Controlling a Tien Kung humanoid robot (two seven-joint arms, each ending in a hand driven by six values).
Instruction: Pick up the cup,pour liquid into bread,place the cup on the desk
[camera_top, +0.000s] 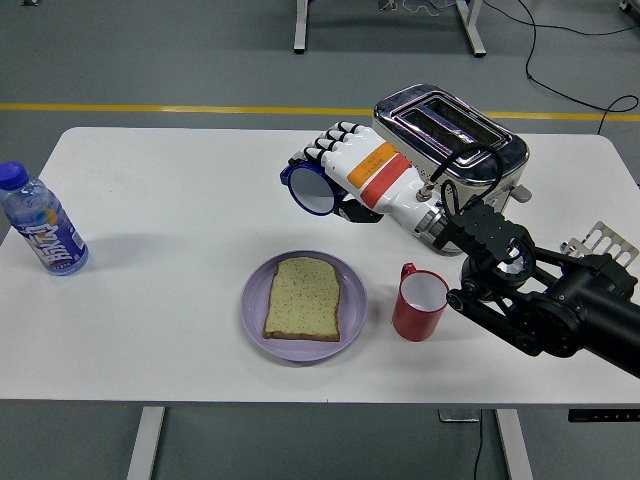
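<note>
White table (180, 340) on pale legs, over grey-green floor (150, 50). Yellow floor line (150, 107) runs left to right beyond far edge. Far off: metal frame legs (300, 30); black cables (560, 85) trailing at right.
</note>
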